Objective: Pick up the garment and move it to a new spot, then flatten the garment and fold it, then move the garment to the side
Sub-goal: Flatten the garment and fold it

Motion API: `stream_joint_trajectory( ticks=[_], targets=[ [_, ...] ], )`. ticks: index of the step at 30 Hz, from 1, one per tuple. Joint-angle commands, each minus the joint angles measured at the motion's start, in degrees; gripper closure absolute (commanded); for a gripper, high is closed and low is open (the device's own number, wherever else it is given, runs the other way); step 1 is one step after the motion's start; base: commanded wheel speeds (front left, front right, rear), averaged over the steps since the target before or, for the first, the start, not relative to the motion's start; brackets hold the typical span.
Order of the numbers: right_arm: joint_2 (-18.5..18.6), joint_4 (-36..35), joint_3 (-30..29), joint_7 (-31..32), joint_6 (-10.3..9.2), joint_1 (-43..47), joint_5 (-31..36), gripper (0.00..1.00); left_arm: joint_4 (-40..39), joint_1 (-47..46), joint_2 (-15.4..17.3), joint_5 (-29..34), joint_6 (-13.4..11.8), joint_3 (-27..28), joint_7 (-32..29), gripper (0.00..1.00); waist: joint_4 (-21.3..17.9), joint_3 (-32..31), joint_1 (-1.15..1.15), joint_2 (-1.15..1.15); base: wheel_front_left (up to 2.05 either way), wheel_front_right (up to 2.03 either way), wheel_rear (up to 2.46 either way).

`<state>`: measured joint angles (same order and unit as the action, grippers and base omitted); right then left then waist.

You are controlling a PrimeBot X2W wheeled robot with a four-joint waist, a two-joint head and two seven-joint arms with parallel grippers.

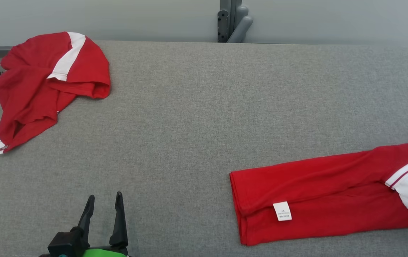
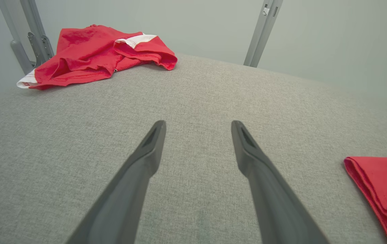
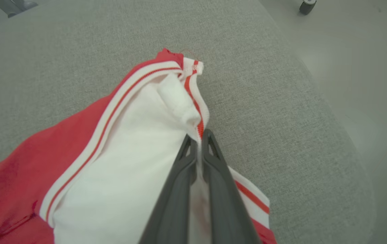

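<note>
A red garment (image 1: 318, 192) with white panels and a white label (image 1: 282, 211) lies folded long and flat at the right of the grey padded table (image 1: 204, 107). Its folded end shows at the lower right of the left wrist view (image 2: 383, 183). In the right wrist view my right gripper (image 3: 198, 135) is shut on the garment's (image 3: 112, 162) red-and-white striped edge, with white cloth pinched between the fingers. Low at the near left, my left gripper (image 1: 104, 201) stands open over bare table, its fingers (image 2: 153, 145) wide apart and holding nothing.
A second red and white garment (image 1: 46, 82) lies crumpled at the table's far left corner, also seen in the left wrist view (image 2: 95, 54). A grey metal post (image 1: 232, 21) stands behind the table's far edge. The table's right edge (image 3: 332, 112) drops to the floor.
</note>
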<state>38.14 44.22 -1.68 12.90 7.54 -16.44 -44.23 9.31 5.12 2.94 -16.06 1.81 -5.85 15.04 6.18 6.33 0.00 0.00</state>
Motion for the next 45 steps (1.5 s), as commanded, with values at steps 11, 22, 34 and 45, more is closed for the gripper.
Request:
stream_joint_trajectory(
  ticks=[11,22,34,45],
  targets=[
    [-5.4,-43.8,12.8,10.5,-0.05,7.4,-7.8,1.0,-0.1,1.3,0.0,-0.1,-0.9,-0.5,0.2,0.0,-3.5,-0.9,0.0,0.0,0.0,0.0,0.0],
    [-19.5,-43.9,26.8,12.2,-0.05,6.2,3.3,1.0,1.3,-1.1,0.0,0.9,0.1,-1.1,0.2,0.0,-4.4,-0.7,0.0,0.0,0.0,0.0,0.0],
    [-21.5,-38.8,33.7,12.5,-0.05,3.7,6.2,1.0,2.0,-1.2,0.0,-1.9,-1.6,-2.7,0.2,0.0,-2.3,-0.4,0.0,0.0,0.0,0.0,0.0],
    [-15.6,-51.3,33.7,7.8,-0.05,5.4,2.2,0.0,2.9,-0.5,0.0,-1.7,-1.8,-0.6,0.2,0.0,-2.0,-1.2,0.0,0.0,0.0,0.0,0.0]
  ],
)
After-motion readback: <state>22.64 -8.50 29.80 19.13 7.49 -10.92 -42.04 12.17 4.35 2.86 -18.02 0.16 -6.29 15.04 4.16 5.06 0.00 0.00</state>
